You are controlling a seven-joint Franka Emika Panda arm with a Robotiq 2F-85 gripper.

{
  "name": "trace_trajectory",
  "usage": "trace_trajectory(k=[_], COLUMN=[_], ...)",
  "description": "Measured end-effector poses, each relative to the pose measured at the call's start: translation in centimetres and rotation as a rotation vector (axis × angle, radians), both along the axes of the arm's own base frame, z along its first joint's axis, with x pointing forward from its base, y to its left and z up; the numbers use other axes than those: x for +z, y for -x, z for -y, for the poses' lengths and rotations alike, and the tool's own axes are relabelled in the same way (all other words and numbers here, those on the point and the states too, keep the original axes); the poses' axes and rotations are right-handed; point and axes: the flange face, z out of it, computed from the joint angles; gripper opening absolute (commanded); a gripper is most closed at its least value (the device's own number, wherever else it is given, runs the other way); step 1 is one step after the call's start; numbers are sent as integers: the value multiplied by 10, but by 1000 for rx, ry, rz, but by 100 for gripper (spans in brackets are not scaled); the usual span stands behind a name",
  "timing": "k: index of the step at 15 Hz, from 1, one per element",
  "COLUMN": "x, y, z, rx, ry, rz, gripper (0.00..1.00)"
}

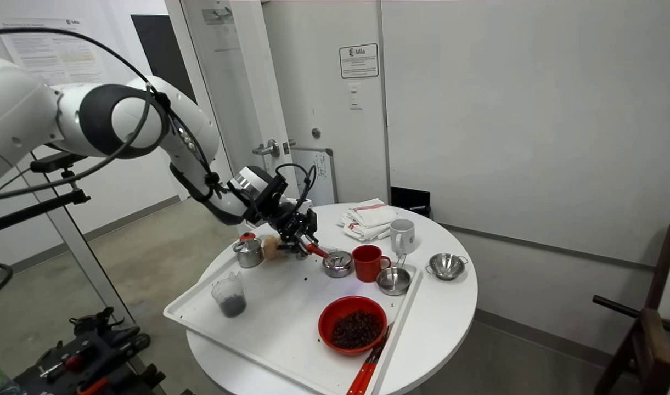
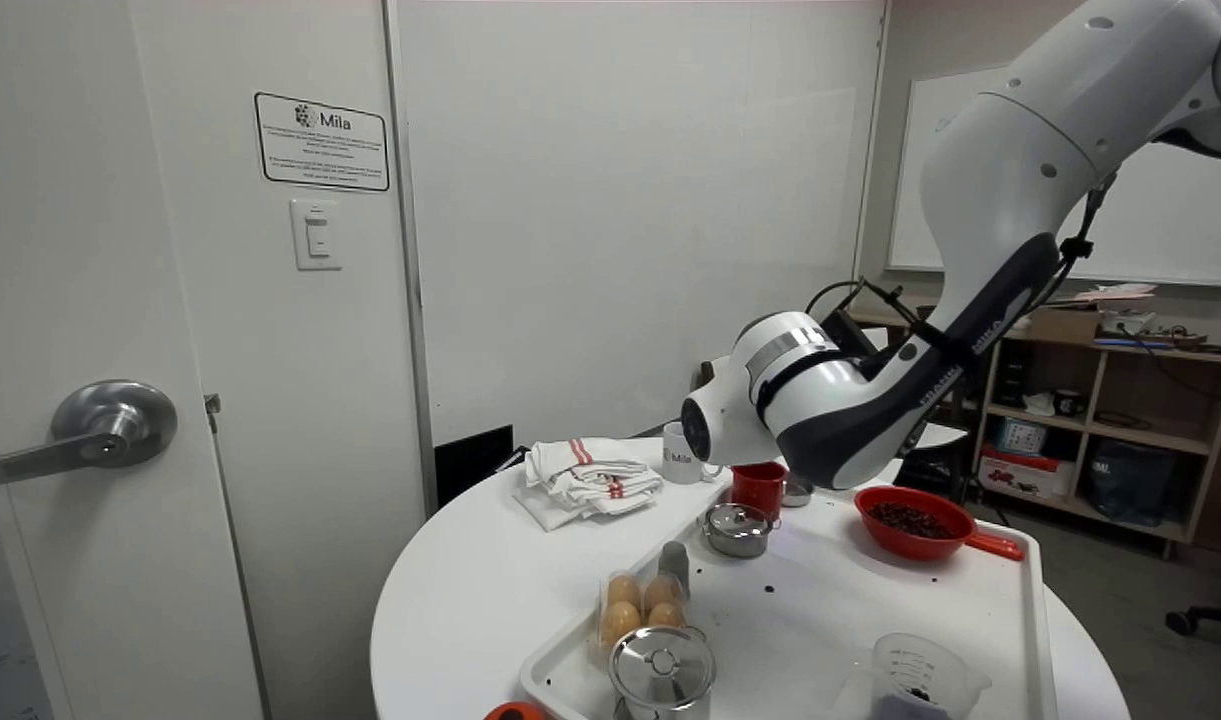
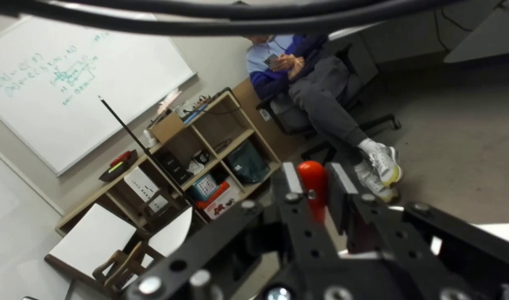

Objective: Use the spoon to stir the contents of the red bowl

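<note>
The tool (image 3: 315, 183) pinches the orange-red handle of the spoon (image 1: 317, 251), whose near end extends toward the lidded metal pot (image 1: 337, 266); whether the two touch cannot be told. The red bowl (image 1: 333, 311), partly filled with dark, bean-like pieces (image 1: 358, 330), stands upright in the white tray (image 1: 274, 329) on the round counter (image 1: 436, 323), well apart from the spoon. Red-handled utensils (image 1: 360, 378) lie beside the bowl; across the tray stands a clear measuring cup (image 1: 223, 288).
</note>
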Motion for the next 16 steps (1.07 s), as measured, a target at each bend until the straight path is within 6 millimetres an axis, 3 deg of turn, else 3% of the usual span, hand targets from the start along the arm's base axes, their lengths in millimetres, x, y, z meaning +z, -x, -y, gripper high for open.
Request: trace_trajectory(k=[5,10,12,16], x=[35,65,62,37], y=[7,29,41,63], z=[-37,-50,-51,-54], rx=[-114,-257,-308,-333], ry=[-196,-389,-470,-605], rz=[133,268,334,503], gripper=[5,5,5,5])
